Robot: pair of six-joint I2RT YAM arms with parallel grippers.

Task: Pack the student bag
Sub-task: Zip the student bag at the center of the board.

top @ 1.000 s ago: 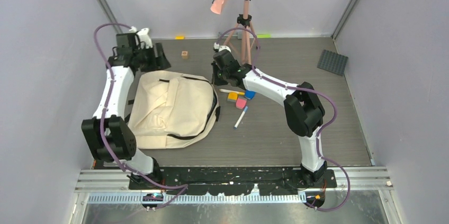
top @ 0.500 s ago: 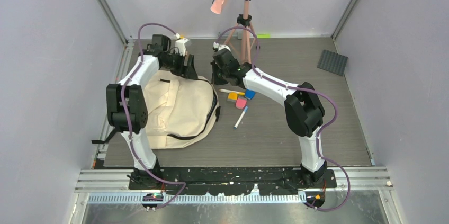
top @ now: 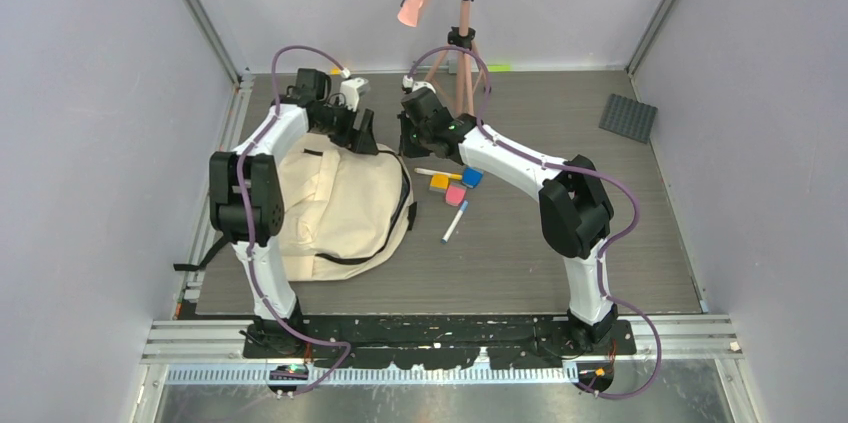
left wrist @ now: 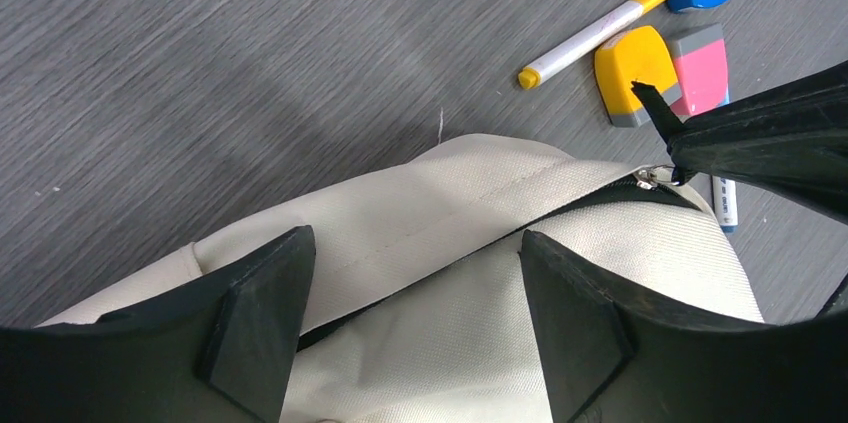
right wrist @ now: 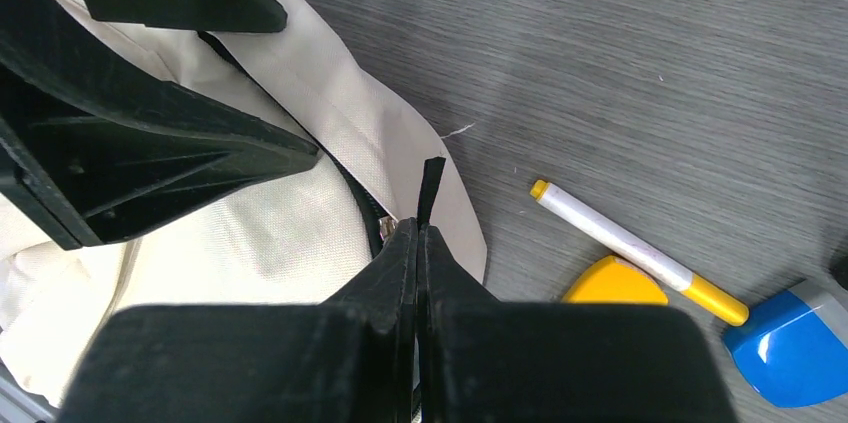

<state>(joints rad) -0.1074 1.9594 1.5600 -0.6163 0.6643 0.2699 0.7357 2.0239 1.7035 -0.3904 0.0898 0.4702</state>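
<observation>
Currently student bag (top: 330, 213) lies flat, long axis near-far, zip (top: 410, 205) side rightward.

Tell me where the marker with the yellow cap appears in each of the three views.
Top external: the marker lies near the picture's centre, just right of the bag.
Left wrist: the marker is at the upper right, lying diagonally.
Right wrist: the marker is right of centre, in the lower half.
Shared landmark: the yellow eraser lies next to it in every view.
</observation>
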